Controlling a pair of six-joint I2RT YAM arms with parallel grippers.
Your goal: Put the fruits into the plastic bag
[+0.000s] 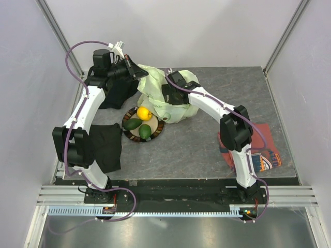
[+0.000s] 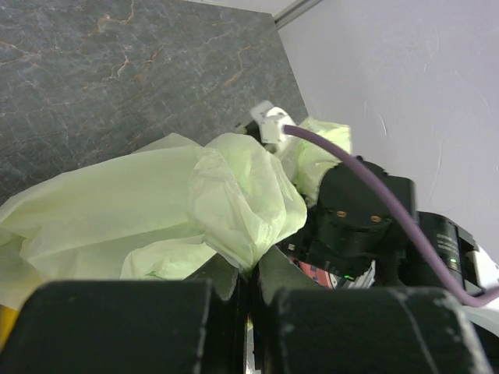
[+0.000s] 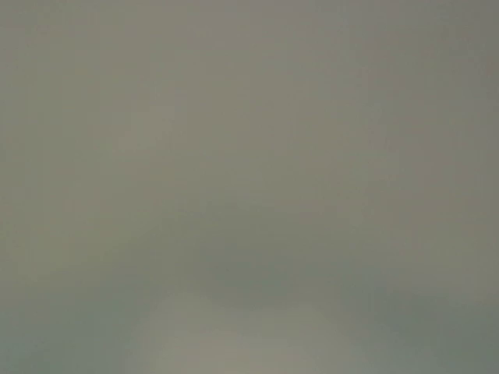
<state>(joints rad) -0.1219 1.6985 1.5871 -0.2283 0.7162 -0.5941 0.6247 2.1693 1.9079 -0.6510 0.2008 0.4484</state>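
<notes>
The pale green plastic bag [image 1: 155, 85] lies crumpled at the back of the table. My left gripper [image 1: 135, 72] is shut on a fold of the plastic bag [image 2: 156, 202], pinched between its black fingers [image 2: 218, 280]. My right arm's wrist [image 1: 173, 92] reaches into the bag's mouth, and its jaws are hidden by the plastic. The right wrist view is nothing but grey-green blur. A yellow lemon [image 1: 144, 113] and two green fruits [image 1: 133, 124] [image 1: 145, 132] sit on the dark round plate [image 1: 160, 126] just in front of the bag.
One black cloth [image 1: 106, 147] lies at the left front under my left arm and another [image 1: 116, 93] sits beside the bag. A red printed shirt [image 1: 266, 155] lies at the right front. White walls close in the table on three sides.
</notes>
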